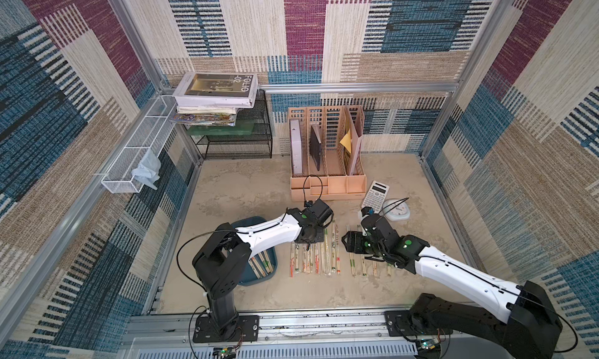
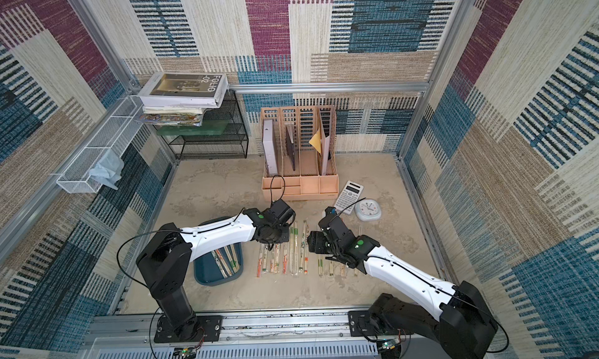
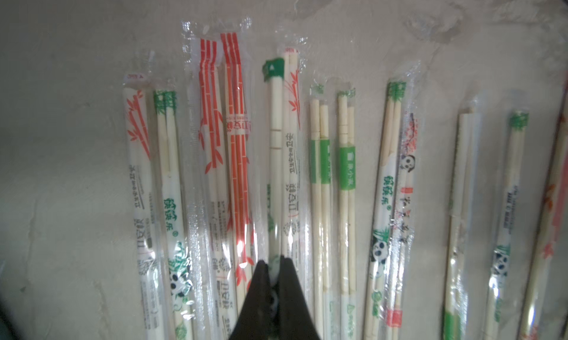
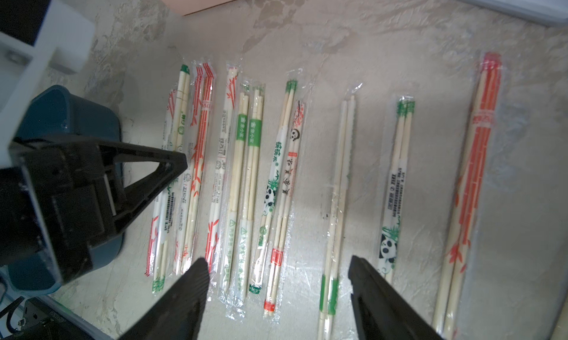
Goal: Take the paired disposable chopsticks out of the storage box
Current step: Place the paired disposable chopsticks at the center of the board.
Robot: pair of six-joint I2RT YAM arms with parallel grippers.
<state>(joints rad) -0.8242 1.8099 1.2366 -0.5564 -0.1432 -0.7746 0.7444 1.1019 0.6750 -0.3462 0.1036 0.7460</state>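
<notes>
Currently placing a chopstick pair [image 3: 275, 157] on the worktop [image 3: 61, 138].
Left end effector [image 3: 273, 261] clamped on it, right end effector [image 4: 276, 260] apart; next, release, revisit storage box [image 2: 207, 269].

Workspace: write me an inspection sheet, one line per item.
surface: mottled beige table.
job's things: storage box holds a few chopstick pairs; a row of pairs lies on the table beside it.
clutter: file organiser, calculator, clock, wire rack with books.
grippers: left gripper jaws shut on a green-capped pair; right gripper jaws open, empty.
cables: black cable loops off each arm.
surroundings: patterned walls, mesh basket.
</notes>
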